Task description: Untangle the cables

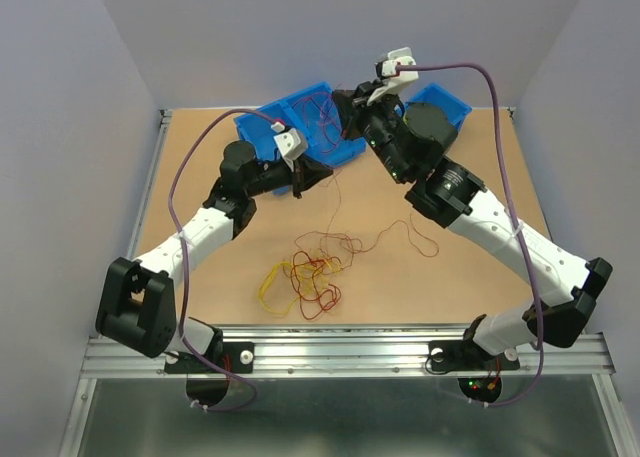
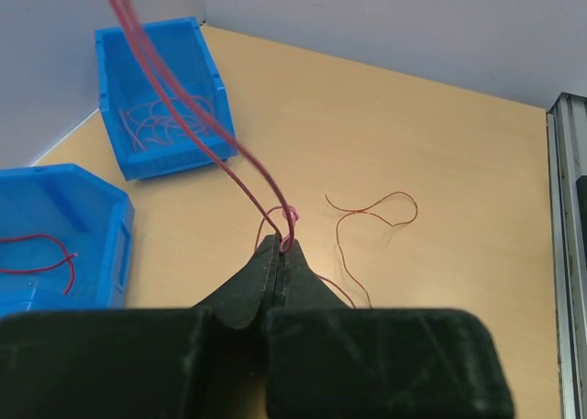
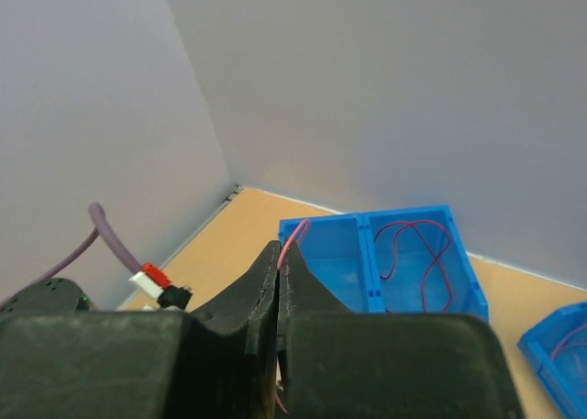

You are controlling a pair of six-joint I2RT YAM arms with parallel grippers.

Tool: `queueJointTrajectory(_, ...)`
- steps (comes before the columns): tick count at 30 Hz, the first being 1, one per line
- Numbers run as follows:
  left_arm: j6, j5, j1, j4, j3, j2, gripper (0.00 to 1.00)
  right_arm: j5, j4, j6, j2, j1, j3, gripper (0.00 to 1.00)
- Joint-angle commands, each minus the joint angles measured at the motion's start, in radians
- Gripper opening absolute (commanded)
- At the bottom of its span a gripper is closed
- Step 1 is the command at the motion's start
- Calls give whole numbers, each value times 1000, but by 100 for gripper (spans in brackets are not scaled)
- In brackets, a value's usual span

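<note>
A loose tangle of red, yellow and orange cables lies on the table near the front. My left gripper hovers behind it, shut on a red cable. That cable rises taut toward the top left of the left wrist view. My right gripper is raised over the blue bins, shut on a pink-red cable that loops out of its tips. A thin strand hangs from the left gripper down toward the tangle.
A double blue bin at the back holds red cables. Another blue bin stands back right. The left wrist view shows two blue bins with strands inside. A single red strand lies on the table.
</note>
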Motion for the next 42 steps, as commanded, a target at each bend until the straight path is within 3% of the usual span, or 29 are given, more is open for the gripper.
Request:
queueJointTrajectory(1,-26,54,21,65,-8,-52,0,170,77,-2,-47,-7,-32,1)
queueJointTrajectory(3,-33,76,38,70,-8,-57,0,184,77,10,-47,-31,-44,1)
queueJointTrajectory(10,-152,194,89,139,-11,-78,0,-107,64,159,26,-218,-63,1)
queueJointTrajectory(14,-268,405,93,165,36,-51,0,-238,49,202,126,-272,-38,0)
queueJointTrajectory(18,-371,499,93,190,89,-49,0,-328,49,214,186,-289,-76,1)
queueJointTrajectory(21,-395,492,96,203,92,-91,0,-386,72,224,198,-289,-148,0)
queueJointTrajectory(22,-407,489,100,205,93,-101,0,-403,98,230,189,-289,-240,0)
queueJointTrajectory(24,-433,478,106,210,102,-135,0,-425,228,245,169,-289,-352,1)
queueJointTrajectory(33,-585,326,218,228,121,-227,0,-863,642,279,117,-281,-775,1)
queueJointTrajectory(42,-626,225,311,220,125,-220,0,-1113,689,247,89,-174,-756,0)
